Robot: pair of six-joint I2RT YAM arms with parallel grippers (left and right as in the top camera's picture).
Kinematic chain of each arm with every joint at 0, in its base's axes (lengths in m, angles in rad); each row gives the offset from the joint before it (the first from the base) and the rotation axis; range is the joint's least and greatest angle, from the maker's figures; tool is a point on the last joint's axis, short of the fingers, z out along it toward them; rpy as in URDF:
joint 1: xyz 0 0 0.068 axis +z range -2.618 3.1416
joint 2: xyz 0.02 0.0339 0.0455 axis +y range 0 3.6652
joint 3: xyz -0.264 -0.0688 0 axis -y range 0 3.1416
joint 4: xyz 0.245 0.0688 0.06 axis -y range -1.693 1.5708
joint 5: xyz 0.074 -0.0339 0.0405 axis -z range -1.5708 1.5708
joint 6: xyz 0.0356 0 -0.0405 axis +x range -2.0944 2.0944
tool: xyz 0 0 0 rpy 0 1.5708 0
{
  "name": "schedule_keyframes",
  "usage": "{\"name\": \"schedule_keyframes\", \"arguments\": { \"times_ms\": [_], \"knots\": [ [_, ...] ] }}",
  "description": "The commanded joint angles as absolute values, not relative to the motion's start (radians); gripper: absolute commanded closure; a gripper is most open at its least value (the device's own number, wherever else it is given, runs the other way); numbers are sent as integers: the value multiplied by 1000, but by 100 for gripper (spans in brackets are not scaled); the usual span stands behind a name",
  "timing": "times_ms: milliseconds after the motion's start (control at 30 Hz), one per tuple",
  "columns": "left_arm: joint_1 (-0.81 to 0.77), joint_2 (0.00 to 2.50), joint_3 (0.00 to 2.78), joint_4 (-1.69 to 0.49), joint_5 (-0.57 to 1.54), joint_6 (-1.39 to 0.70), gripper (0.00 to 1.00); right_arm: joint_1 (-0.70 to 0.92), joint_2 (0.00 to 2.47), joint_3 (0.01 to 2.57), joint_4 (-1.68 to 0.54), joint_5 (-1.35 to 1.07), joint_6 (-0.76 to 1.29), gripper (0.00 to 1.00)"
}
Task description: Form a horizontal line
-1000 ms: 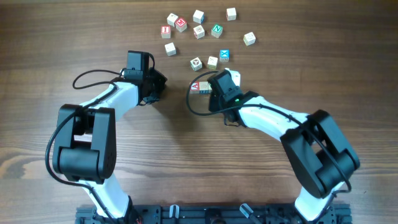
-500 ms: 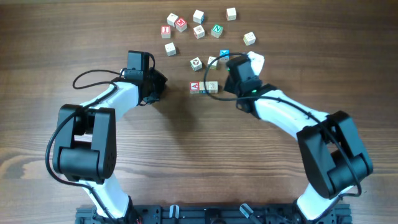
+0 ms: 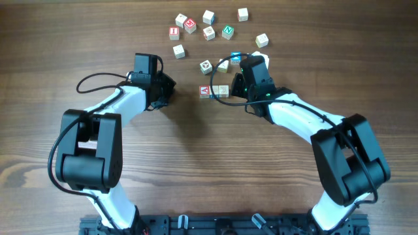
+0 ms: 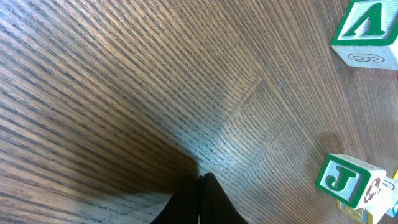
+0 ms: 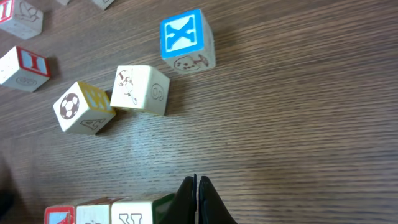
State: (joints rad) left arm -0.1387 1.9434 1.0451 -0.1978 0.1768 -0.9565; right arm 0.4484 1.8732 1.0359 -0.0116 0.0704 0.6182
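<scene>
Wooden horizontal line [image 3: 214, 91] of cubes — left end effector [image 4: 200, 180], right end effector [image 5: 196, 182] both clenched.

On the table [image 3: 196, 156], a row of three cubes [image 3: 214, 91] lies near the middle, with the left gripper [image 3: 168, 88] apart to its left, the right gripper [image 3: 234, 90] just beside its right end, and loose cubes [image 3: 208, 32] scattered behind it.

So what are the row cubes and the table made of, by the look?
Row cubes: pale unvarnished wood, it seems, matte, with printed coloured letters. Table: brown wood grain with a soft sheen and a faint seam; veneer or laminate, cannot tell.
</scene>
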Motion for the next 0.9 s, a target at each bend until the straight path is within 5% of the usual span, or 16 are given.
{"name": "schedule_keyframes", "arguments": {
  "times_ms": [0, 867],
  "knots": [
    [-136, 2067, 952, -267, 32, -951, 93, 452, 1927, 1033, 11, 21, 599, 95],
    [-136, 2067, 952, -267, 31, -950, 93, 461, 1962, 1033, 37, -41, 604, 95]
  ]
}}
